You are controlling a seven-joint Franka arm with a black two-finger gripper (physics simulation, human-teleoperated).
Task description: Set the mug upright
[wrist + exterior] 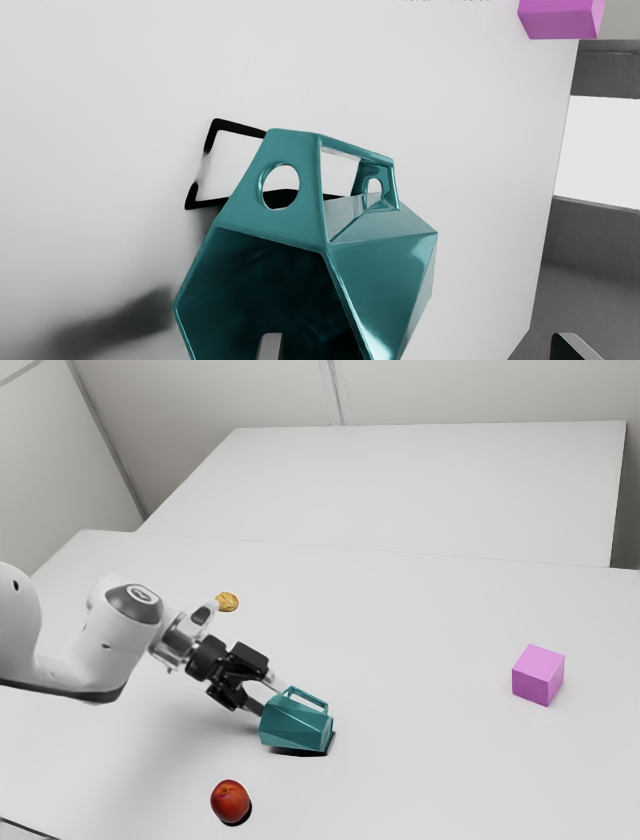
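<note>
The teal mug (295, 723) lies on its side on the table, handle upward, its mouth toward my hand. My gripper (266, 695) is open at the mouth end, one finger near the handle, the other low by the rim. In the wrist view the faceted mug (382, 280) shows its dark hollow and holed handle. There the gripper (422, 345) has its fingertips wide apart, one over the mouth opening, the other beyond the mug's outer wall. Whether either finger touches the mug, I cannot tell.
On the white table (420, 760), a red fruit (230, 801) lies near the mug. A pink cube (538, 675) stands toward the exterior view's right. A small yellow-brown object (227, 602) sits behind the arm. Another white surface (420, 485) lies beyond.
</note>
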